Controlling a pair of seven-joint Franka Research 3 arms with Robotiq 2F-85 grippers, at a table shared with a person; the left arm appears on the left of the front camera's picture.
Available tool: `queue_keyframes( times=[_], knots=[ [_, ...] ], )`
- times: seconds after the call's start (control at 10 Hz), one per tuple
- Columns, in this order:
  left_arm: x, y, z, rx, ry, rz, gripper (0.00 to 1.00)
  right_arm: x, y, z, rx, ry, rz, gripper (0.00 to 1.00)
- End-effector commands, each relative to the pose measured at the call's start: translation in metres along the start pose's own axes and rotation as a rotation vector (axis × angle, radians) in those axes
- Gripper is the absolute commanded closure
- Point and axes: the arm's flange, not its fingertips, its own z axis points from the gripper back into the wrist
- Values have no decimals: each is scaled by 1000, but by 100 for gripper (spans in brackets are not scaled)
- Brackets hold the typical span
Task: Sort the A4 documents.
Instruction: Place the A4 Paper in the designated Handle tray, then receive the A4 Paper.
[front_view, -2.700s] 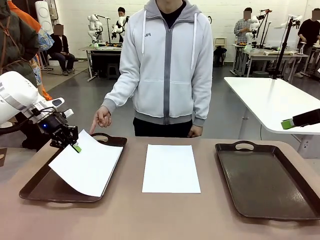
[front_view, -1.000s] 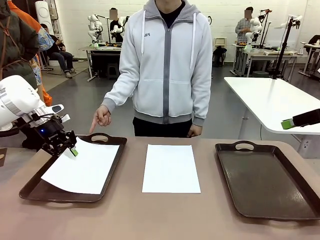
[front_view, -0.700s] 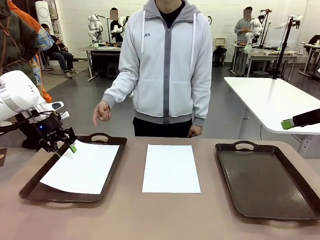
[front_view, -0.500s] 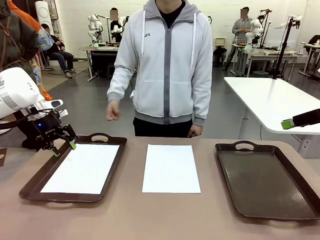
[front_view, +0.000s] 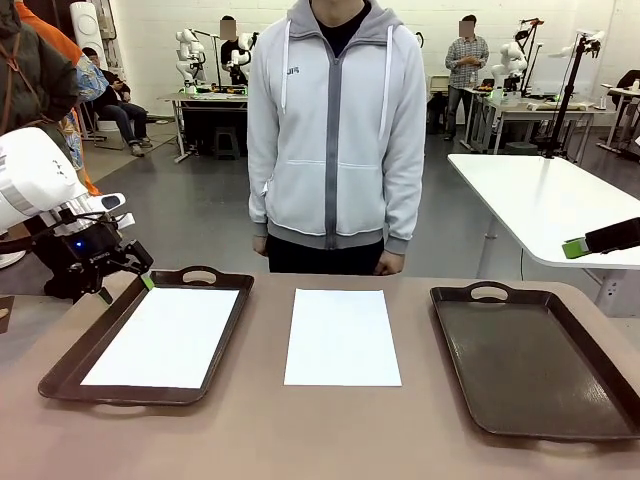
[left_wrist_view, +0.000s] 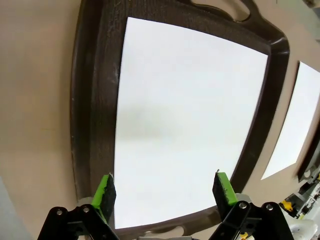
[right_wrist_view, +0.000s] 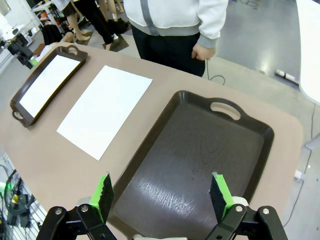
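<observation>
One A4 document lies flat inside the left dark brown tray. My left gripper hovers open just above that tray's far left corner, nothing between its fingers. The left wrist view has the same sheet in the tray beyond the left gripper. A second A4 document rests on the table's middle. At the far right, my right gripper hangs off the table. In the right wrist view it stands open high over the empty right tray.
A person in a grey hooded jacket stands at the far edge, arms down, one hand near the table. The right tray holds nothing. The right wrist view also takes in the middle sheet and the left tray.
My left gripper opened and let go of the sheet, which settled flat in the left tray; the gripper drew back up and to the left. The person's pointing hand dropped to their side.
</observation>
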Motion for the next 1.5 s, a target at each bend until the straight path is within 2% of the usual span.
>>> queue_keyframes(
  times=[0.0, 0.1, 0.2, 1.4],
  knots=[
    [-18, -9, 1, -116, -35, 70, 0, -1, -2, -2, 15, -4, -7, 0],
    [-25, -15, -1, -150, -25, 87, 0, -1, -2, -2, 15, -4, -7, 0],
    [-4, -4, 0, -48, -9, 28, 0, -1, -2, -2, 15, -4, -7, 0],
    [-4, -4, 0, -48, -9, 28, 0, -1, -2, -2, 15, -4, -7, 0]
  ],
)
